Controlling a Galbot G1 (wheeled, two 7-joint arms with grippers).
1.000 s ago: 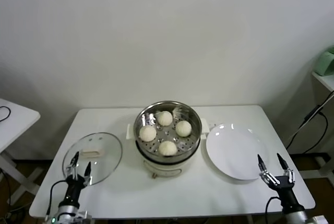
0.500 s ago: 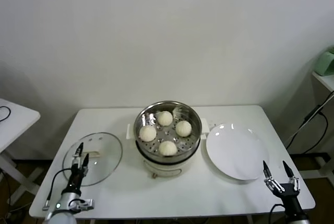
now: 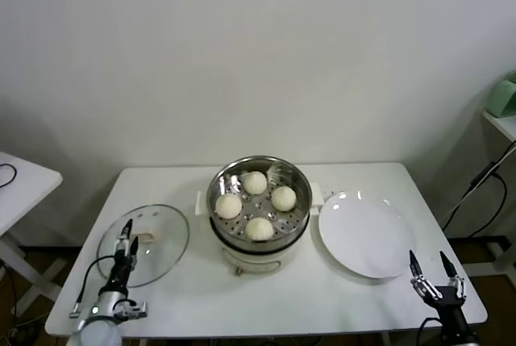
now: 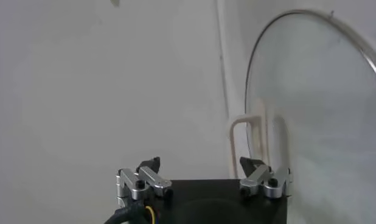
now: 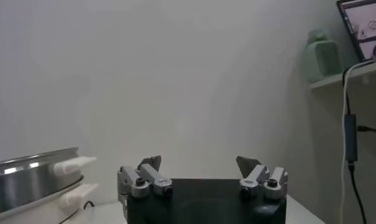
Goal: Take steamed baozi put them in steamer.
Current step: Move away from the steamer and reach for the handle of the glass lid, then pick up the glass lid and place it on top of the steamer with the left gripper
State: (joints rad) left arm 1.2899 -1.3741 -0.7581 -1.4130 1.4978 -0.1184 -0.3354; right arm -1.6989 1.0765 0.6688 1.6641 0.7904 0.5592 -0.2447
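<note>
Claw status first: the right claw [image 3: 433,270] is spread wide open with nothing in it, and over the last second it's dropped back toward the near right corner of the surface [image 3: 355,302], off the white plate [image 3: 367,235]. Left claw [image 3: 126,234] is just as open and empty, and it's slid a bit lower too, hanging over the middle of the glass lid [image 3: 145,243], next to its handle. All four steamed baozi [image 3: 255,182] are sitting in the steamer [image 3: 259,203] mid-surface, plate's bare. Looks to me like the left arm is closing in on the lid's handle and the job's not done, the lid's still lying on the table
</note>
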